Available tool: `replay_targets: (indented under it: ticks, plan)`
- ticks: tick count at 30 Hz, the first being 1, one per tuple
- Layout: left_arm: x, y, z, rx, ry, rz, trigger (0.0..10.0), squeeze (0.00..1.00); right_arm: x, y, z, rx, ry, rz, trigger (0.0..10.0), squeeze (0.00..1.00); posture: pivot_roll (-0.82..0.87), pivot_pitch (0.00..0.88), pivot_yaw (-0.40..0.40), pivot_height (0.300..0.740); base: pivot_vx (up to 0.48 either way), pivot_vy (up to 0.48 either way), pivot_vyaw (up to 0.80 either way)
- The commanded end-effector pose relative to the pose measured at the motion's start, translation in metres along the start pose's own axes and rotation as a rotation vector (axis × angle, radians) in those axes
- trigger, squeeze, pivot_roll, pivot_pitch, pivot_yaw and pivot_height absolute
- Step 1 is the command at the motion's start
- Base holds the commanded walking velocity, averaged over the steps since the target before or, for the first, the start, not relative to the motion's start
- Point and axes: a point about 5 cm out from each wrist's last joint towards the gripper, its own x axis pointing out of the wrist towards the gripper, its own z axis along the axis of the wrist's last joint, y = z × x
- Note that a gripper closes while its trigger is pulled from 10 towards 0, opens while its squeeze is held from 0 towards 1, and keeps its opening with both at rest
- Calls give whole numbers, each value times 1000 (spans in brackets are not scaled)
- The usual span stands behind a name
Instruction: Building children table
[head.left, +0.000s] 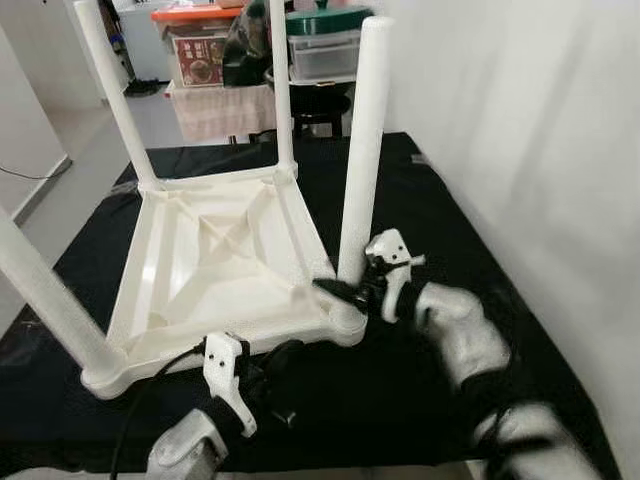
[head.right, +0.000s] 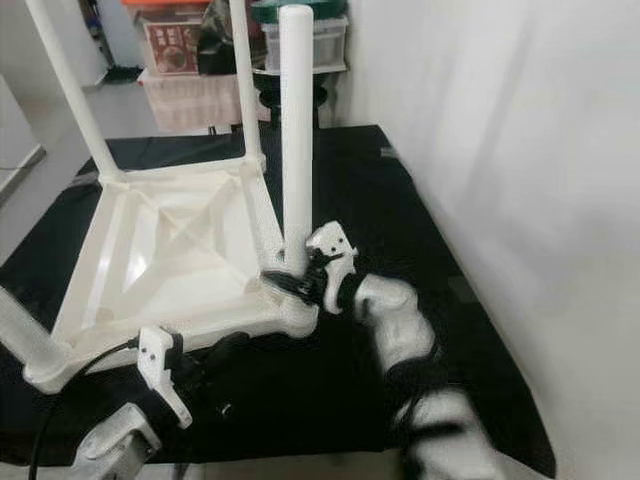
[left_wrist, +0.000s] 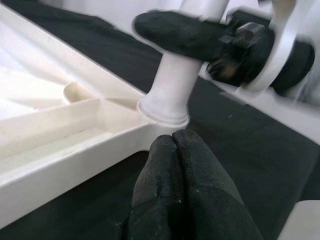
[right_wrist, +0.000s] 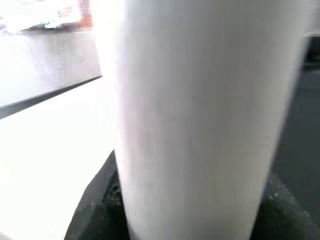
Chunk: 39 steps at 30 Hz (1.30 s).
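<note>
One white tabletop (head.left: 225, 255) lies upside down on one black mat (head.left: 420, 200). Four white legs stand up from its corners: one at the near right (head.left: 362, 150), one at the near left (head.left: 40, 290), one at the far left (head.left: 115, 95) and one at the far right (head.left: 282, 90). Two grippers are in view, the left gripper (head.left: 285, 358) and the right gripper (head.left: 345, 292). Behind the mat, two plastic boxes stand side by side: one with an orange lid (head.left: 198, 45) and one with a green lid (head.left: 325, 45).

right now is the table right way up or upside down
Upside down: the table lies top-down on the black mat, legs pointing up, right gripper around the near leg.
</note>
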Motion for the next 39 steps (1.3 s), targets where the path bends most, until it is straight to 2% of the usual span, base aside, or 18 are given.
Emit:
replay_targets:
  ticks: [1,4,6,7,8,10,11,13,17,20,23,24,25,28,29,30,31,39]
  plan:
    - [-3,4,-1,0,15,12,10000,0,-10,21,-32,-8,144,-55,0,0,-20,0,33,740,0,0,0]
    - [-3,4,-1,-6,16,6,10000,0,-7,22,-32,-9,151,-38,0,0,-8,0,17,740,0,0,0]
    - [-2,4,-1,-13,13,3,10000,0,1,14,-28,20,145,-67,0,0,-5,0,14,740,0,0,0]
    - [-2,4,-1,-7,8,17,10000,0,5,13,-29,33,172,-72,8745,0,-8,0,24,740,0,0,0]
    - [-2,4,0,-6,6,21,10000,0,7,14,-27,56,165,-40,10000,0,0,0,24,740,0,0,0]
    - [-2,5,0,-6,5,23,10000,0,9,16,-24,72,152,3,10000,0,3,0,22,740,0,0,0]
    - [-1,5,0,-6,6,22,10000,0,12,18,-19,71,131,61,10000,957,3,0,22,740,0,0,0]
    - [0,5,0,-8,7,18,10000,0,16,20,-10,73,98,165,10000,1000,2,0,23,740,0,0,0]
    - [0,5,0,-8,8,16,10000,0,16,21,-6,75,87,191,10000,1000,2,0,23,740,0,0,0]
    - [2,6,-1,-11,9,14,10000,0,20,12,22,-12,41,475,10000,1000,4,0,21,740,0,0,0]
    - [3,6,-1,-11,9,14,10000,0,23,3,30,-73,52,562,10000,1000,8,0,19,740,0,0,0]
    - [3,6,-1,-10,9,15,10000,0,24,1,32,-94,63,586,10000,835,8,0,19,740,0,0,0]
    - [3,6,-1,-9,9,16,10000,0,26,-3,35,-116,76,622,10000,0,14,0,14,740,0,0,0]
    - [3,6,-2,-8,9,18,10000,0,28,-8,40,-112,93,695,10000,0,15,0,13,740,0,0,0]
    - [3,6,-2,-8,9,17,10000,0,27,-9,40,-100,95,707,3961,0,19,0,11,740,0,0,0]
    - [3,6,-2,-8,9,17,10000,0,27,-9,40,-100,95,707,3961,0,19,0,11,740,0,0,0]
    - [3,6,-2,-8,9,17,10000,0,27,-11,38,-88,103,717,0,0,21,0,11,740,0,0,0]
    - [2,5,-2,-9,10,16,10000,0,24,-13,27,-66,123,655,0,0,19,0,10,740,0,0,0]
